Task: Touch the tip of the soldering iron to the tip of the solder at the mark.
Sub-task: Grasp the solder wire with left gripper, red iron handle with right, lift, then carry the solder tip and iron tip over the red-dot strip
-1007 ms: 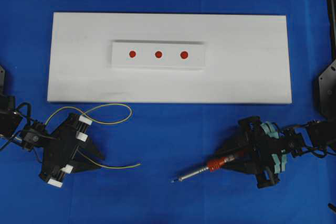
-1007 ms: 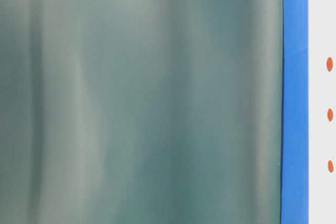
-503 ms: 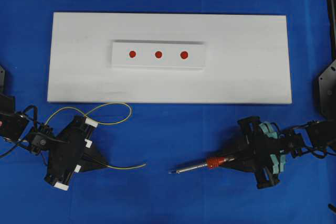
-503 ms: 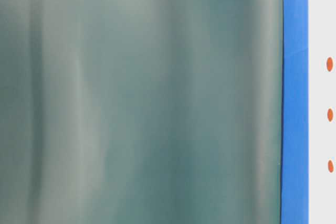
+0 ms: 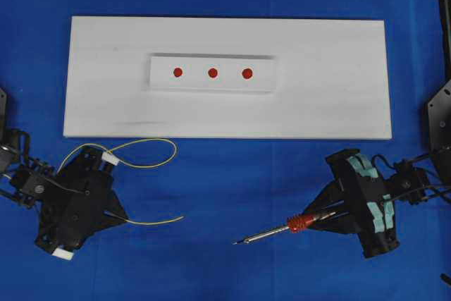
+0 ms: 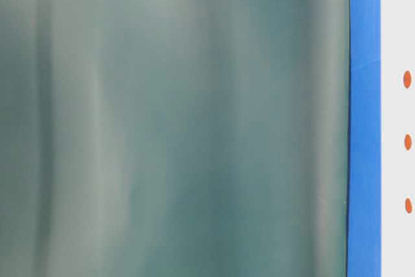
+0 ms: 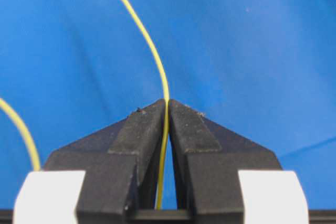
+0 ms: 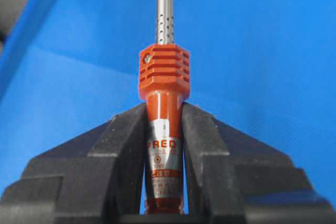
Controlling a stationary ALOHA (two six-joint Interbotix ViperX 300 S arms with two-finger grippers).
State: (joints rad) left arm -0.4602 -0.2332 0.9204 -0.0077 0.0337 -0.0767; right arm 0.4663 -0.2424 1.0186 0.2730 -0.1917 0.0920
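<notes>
A white board (image 5: 225,111) lies across a blue table (image 5: 225,195), and everything here is placed relative to it. Below its left corner, the left gripper (image 5: 106,206) is closed on the solder (image 5: 151,160), a thin yellow wire; the left wrist view shows the wire pinched between the two dark fingers (image 7: 142,129) and running out ahead in a curve. One loop of the wire curls just below the board's near edge, and the loose end trails to the right, well short of the board's middle. On a raised white strip (image 5: 211,82) at the board's centre sit three red marks (image 5: 212,72) in a row. Below the board's right half, the right gripper (image 5: 331,218) is clamped on the orange-red handle of the soldering iron (image 5: 282,229), whose metal shaft points left and its dark tip hangs over the blue table, apart from the wire's end. The table-level view is almost wholly blocked by a blurred grey-green surface. Both tools appear grasped, so the pick-up step looks done and the carrying step is in hand. Next, each arm would need to bring its tip up over the board to one mark, though which mark is meant cannot be told.
</notes>
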